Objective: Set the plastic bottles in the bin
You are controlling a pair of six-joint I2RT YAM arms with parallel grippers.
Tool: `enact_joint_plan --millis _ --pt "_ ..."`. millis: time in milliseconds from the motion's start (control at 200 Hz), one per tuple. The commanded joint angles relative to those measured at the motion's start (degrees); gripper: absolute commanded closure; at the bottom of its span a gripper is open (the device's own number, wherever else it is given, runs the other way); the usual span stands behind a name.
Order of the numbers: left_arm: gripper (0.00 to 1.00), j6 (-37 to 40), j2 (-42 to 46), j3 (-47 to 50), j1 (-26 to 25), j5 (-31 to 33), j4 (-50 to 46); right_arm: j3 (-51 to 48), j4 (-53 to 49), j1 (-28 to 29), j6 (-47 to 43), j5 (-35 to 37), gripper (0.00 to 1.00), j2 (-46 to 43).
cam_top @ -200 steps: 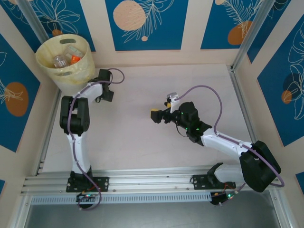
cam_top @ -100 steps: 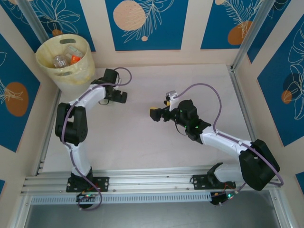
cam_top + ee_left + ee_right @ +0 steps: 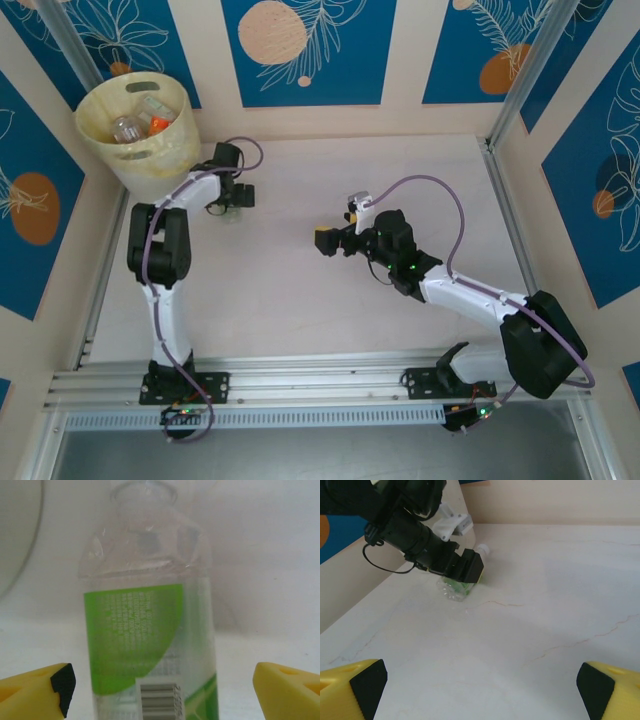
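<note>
Already inside the pale yellow bin [image 3: 150, 160], clear bottles [image 3: 128, 127], one orange-capped, green-label bottle [image 3: 150, 630] lying on the table [image 3: 300, 300] near the bin, left gripper [image 3: 160, 684] jaws wide astride it, not touching, right gripper [image 3: 481, 681] wide open, empty

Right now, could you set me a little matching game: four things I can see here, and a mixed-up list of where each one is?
Things:
1. bin
2. green-label bottle
3. left arm
4. right arm

Places:
A. lying on the table, between open jaws
B. far left corner, with other bottles inside
C. stretched over mid-table, nothing between its open jaws
D. bent round beside the bin, its tip over a bottle

Pairs: 1-B, 2-A, 3-D, 4-C
</note>
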State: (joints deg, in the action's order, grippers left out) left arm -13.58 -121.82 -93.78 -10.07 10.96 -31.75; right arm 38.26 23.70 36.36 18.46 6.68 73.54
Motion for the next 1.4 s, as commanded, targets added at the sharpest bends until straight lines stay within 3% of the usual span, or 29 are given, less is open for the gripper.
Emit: enact_joint_plan --millis 0,275,500,770,1035,1265,1395 --pt "0.12 -4.28 -1.97 -1.47 1.82 -4.0 1.53 0.65 -0.21 0.29 0.48 0.88 0.0 -1.95" --pt "0.47 -2.72 -3.35 -2.6 2.04 -8.47 1.43 0.6 -0.42 0.48 0.61 0.97 0.0 -2.17" --pt "0.5 8.01 10.76 5.94 -2.3 -14.53 7.8 1.35 -0.44 0.54 0.21 1.32 0.0 -1.44" --pt "0.5 8.65 26.32 8.97 -2.56 -23.05 15.83 3.06 -0.12 0.91 0.37 0.27 0.0 0.1" --pt "0.51 6.09 26.52 -9.42 3.05 -18.96 7.7 2.72 0.01 1.32 0.38 0.52 0.0 -0.15" --pt "0.53 4.63 19.09 -25.62 9.21 -17.41 0.47 2.13 0.62 1.52 0.53 0.83 0.0 -0.15" --pt "0.54 2.01 14.69 -32.04 12.12 -12.94 -2.06 1.86 0.33 1.62 0.38 0.97 0.0 -0.41"
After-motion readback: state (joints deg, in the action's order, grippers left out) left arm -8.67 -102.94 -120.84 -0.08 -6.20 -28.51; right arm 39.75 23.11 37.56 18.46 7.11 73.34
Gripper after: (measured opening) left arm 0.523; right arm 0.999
